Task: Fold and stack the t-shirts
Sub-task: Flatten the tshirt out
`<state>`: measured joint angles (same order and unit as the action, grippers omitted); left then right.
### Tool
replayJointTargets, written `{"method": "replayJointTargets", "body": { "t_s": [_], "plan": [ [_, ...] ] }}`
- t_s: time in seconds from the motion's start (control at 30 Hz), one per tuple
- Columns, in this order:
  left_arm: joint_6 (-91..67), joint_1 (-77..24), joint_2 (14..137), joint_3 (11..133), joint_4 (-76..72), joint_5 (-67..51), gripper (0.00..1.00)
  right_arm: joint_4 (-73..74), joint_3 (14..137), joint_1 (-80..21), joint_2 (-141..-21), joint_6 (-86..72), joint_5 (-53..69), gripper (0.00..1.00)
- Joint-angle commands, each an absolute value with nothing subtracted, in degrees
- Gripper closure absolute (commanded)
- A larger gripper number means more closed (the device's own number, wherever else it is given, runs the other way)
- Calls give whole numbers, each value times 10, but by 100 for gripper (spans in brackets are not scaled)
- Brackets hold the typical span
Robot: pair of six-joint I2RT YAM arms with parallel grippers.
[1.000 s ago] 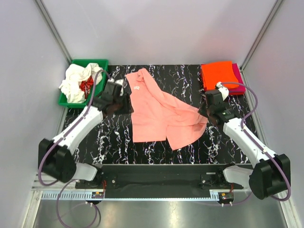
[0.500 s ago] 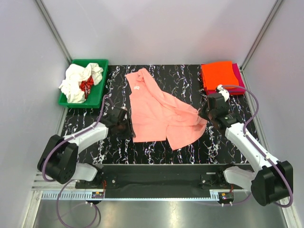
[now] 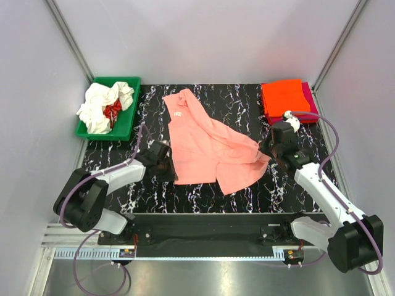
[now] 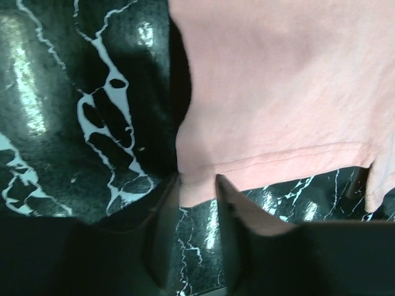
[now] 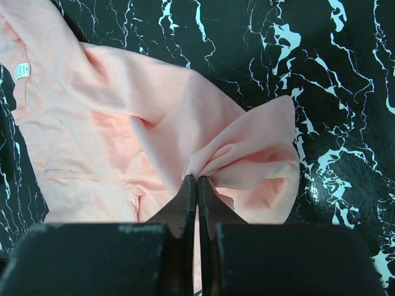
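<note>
Black marble-patterned table [image 3: 247,102], walled in white on three sides: the salmon-pink t-shirt [image 3: 203,145] is spread across its middle, collar and label toward the far edge, its right part lying in a loose diagonal flap. A bunched pleat at the flap's right edge is clenched between the shut fingers of the right gripper [image 5: 197,179], seemingly so that this side can be drawn flat or carried across. At the shirt's near left corner, the hem is straddled by the left gripper [image 4: 197,183]. Its fingers are set apart on either side of the cloth and are not clamped on it. The low placement, right at the table's surface, appears chosen so that the corner can be taken as a second hold.

Two folded pieces are stacked at the far right corner, the orange t-shirt [image 3: 282,97] on top of the magenta t-shirt [image 3: 310,98], which shows only as a strip at the edges. White t-shirts [image 3: 97,105], their number not to be told, and a red t-shirt [image 3: 112,110] are heaped unfolded in the green bin [image 3: 102,135] at far left, evidently awaiting their turn. The task is judged to be roughly halfway done at most.
</note>
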<state>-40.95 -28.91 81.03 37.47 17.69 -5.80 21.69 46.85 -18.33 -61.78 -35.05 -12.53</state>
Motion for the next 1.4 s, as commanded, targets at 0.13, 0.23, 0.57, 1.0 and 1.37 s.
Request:
{"method": "replayJointTargets", "body": {
  "t_s": [0.13,0.23,0.57,1.0,1.37],
  "plan": [
    [-396,-303,810,392,226,-3,100,195,468,-182,-614,-356,-115,100],
    [-353,-302,753,500,355,99,100,195,463,-181,-624,-359,-82,100],
    [-245,-172,571,753,525,178,100,204,488,-182,-707,-332,98,99],
    [-209,-94,876,1266,518,136,100,272,959,-133,-860,-273,-75,100],
    [-214,-62,652,934,485,52,100,318,833,-133,-743,-244,47,100]
  ]
}}
